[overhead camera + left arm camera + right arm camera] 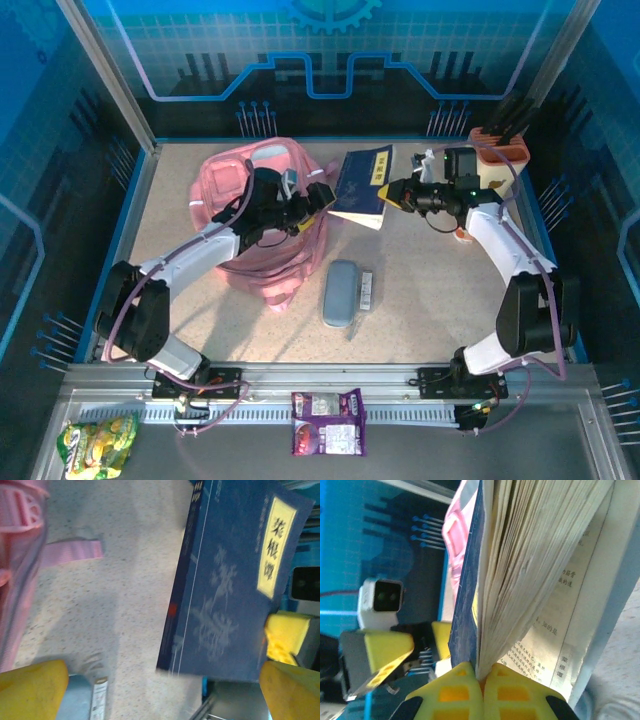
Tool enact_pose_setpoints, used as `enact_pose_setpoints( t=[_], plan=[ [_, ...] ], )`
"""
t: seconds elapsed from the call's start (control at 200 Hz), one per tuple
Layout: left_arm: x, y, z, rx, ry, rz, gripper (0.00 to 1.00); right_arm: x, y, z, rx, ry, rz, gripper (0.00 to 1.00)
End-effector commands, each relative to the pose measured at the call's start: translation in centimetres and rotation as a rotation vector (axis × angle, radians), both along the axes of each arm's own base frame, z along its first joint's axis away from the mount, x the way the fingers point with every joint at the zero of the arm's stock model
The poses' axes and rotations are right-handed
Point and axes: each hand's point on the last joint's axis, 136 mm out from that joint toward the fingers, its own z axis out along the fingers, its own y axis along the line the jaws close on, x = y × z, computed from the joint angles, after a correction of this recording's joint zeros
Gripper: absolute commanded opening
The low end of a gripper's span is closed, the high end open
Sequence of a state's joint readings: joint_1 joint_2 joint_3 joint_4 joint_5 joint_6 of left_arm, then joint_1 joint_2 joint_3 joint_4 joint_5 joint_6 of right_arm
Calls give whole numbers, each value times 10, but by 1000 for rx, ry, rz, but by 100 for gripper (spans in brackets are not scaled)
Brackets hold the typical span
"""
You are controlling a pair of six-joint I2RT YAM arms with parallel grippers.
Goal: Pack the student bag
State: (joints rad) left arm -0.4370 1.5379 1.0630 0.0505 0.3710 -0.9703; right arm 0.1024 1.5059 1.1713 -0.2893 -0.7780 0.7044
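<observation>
1. My right gripper is clamped down hard on the right-hand edge of the blue book. On that wrist cam my two yellow pads are squeezed together, and the cover and pages come up right out of the seam between them. The pages fan apart above the pinch.
2. Honestly can't tell if the book is fully off the table or still resting on it somewhere.
3. My left gripper is spread wide with nothing in it. On the left wrist cam my yellow fingertips sit in the two bottom corners, with mostly bare speckled tabletop between them.
4. The student bag is slumped on the back-left part of the table, with my left arm lying across it. My left gripper pokes out past its right edge and points at the book, which is just to the right of the bag. One pink strap lies flat on the tabletop.
5. A grey pencil case is closer to my bases, roughly between the two arms, well apart from the book. A small flat thing lies just beside its right side, too small to make out.
6. In the back-right corner there's an orange pen holder with dark sticks standing in it.
7. On the metal rail at the near edge are a purple snack pack and a green-yellow one.
</observation>
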Motion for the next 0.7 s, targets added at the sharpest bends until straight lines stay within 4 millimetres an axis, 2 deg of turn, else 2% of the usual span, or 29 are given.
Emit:
enact_pose_setpoints(
  t=[0.0,0.195,0.325,0.61,0.65,0.69],
  plan=[
    [5,-5,8,-85,-20,-61,95,-23,23,23,117,-20,121,0],
    [9,-11,28,-156,-65,-96,79,-28,36,20,171,-8,168,0],
    [9,-13,30,-164,-56,-107,65,-28,36,14,161,-6,170,0],
    [7,-15,38,-198,-53,-111,17,-23,38,7,162,3,177,1],
    [7,-15,41,-200,-55,-111,10,-23,37,9,161,-2,178,3],
    [7,-15,42,-198,-55,-109,3,-24,37,8,157,1,179,9]
  ],
)
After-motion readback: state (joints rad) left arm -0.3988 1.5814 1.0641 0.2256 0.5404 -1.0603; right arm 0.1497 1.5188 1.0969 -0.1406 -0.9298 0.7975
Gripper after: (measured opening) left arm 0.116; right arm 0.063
